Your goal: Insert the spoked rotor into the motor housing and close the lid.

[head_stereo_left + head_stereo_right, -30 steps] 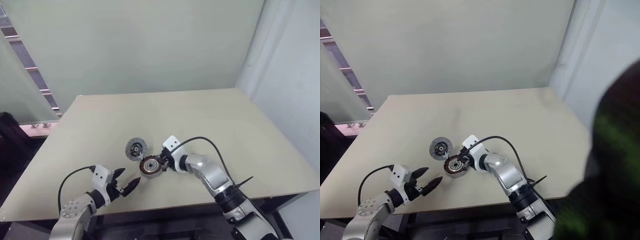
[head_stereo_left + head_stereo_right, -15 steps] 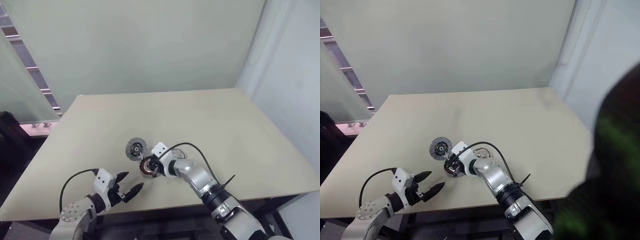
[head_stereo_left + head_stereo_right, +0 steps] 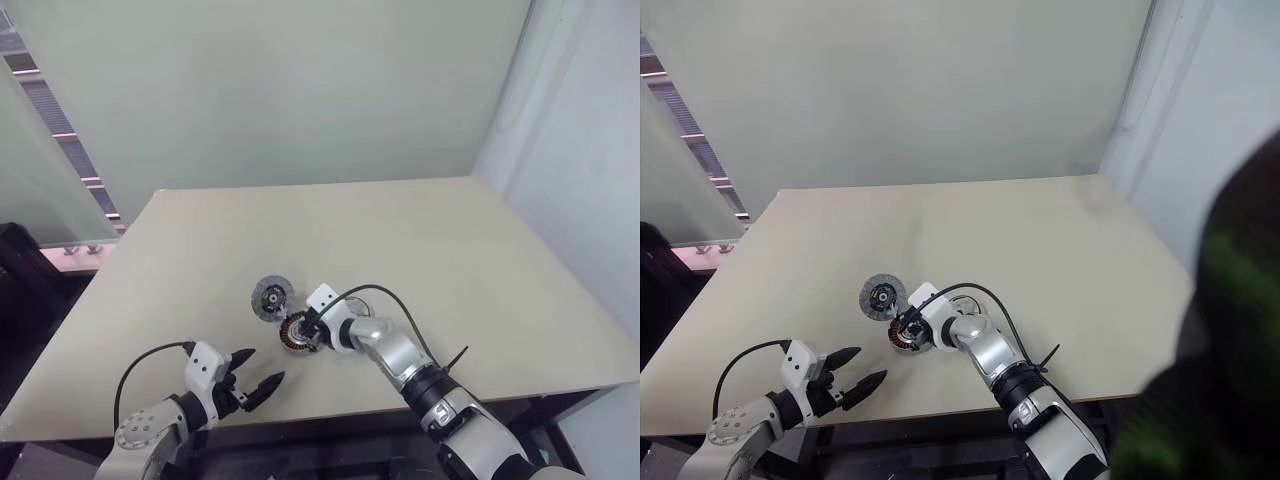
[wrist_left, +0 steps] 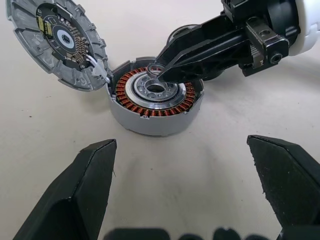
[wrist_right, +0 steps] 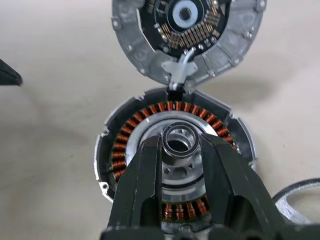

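The motor housing (image 3: 298, 332), round with copper-brown windings, sits on the table near its front. Its lid (image 3: 271, 297), a dark grey disc, lies open just behind it and is joined to it by a short wire (image 5: 182, 62). My right gripper (image 5: 179, 142) is shut on a small silvery ring (image 5: 179, 137) and holds it over the housing's (image 5: 172, 165) centre. My left gripper (image 3: 262, 368) is open and empty, short of the housing (image 4: 155, 100) on the near side. Of the spoked rotor, a silver rim (image 5: 300, 192) peeks out beside my right hand; the rest is hidden.
The beige table (image 3: 450, 240) stretches bare to the right and back. A black cable (image 3: 385, 292) loops over my right wrist. Walls stand behind and to the right, and a glass panel (image 3: 40, 170) rises at the left.
My right hand has shifted a little left and sunk over the housing's centre, its forearm dropping toward the table. The left gripper has stayed open and almost still.
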`<control>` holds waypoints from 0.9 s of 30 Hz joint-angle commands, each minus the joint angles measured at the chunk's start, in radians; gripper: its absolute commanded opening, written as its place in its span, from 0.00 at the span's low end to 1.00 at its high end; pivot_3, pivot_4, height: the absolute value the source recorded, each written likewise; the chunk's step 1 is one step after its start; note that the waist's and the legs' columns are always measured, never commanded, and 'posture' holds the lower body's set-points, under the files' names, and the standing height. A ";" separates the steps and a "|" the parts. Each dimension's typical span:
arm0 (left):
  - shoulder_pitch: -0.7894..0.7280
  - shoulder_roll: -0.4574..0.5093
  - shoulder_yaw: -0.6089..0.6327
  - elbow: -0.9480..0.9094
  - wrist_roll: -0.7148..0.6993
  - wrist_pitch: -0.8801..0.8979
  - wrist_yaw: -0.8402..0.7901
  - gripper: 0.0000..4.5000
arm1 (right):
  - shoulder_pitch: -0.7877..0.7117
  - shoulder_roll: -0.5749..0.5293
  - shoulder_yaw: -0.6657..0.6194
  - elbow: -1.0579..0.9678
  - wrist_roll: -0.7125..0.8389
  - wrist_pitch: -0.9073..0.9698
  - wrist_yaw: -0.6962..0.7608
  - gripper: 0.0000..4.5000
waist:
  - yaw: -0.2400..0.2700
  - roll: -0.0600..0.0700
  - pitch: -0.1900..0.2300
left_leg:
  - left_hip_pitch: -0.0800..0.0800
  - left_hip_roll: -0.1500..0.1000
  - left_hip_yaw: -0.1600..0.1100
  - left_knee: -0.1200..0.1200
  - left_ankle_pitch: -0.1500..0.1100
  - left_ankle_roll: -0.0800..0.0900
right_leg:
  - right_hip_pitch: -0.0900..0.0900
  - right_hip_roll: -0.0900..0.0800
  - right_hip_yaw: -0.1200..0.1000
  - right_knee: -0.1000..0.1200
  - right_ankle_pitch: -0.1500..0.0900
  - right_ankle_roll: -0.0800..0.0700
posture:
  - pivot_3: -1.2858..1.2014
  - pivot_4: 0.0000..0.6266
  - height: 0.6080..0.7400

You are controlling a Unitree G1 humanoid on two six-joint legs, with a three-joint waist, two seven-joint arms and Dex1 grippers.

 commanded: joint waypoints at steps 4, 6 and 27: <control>-0.015 0.014 0.028 -0.024 -0.007 -0.019 -0.003 1.00 | -0.035 0.029 -0.024 0.030 -0.006 -0.045 -0.004 0.18 | 0.000 0.000 0.000 | 0.000 0.000 0.000 0.000 0.000 0.000 | 0.000 0.000 0.000 0.000 0.000 0.000 | 0.52 0.00 1.00; -0.017 0.018 0.033 -0.023 -0.008 -0.019 -0.003 1.00 | -0.040 0.035 -0.028 0.050 -0.008 -0.056 -0.005 0.18 | 0.000 0.000 0.000 | 0.000 0.000 0.000 0.000 0.000 0.000 | 0.000 0.000 0.000 0.000 0.000 0.000 | 0.52 0.00 1.00; -0.018 0.015 0.039 -0.027 -0.001 -0.028 0.005 1.00 | -0.057 0.039 -0.025 0.126 -0.023 -0.076 0.008 0.34 | 0.000 0.000 0.000 | 0.000 0.000 0.000 0.000 0.000 0.000 | 0.001 0.000 0.000 0.000 0.000 0.000 | 0.52 0.00 1.00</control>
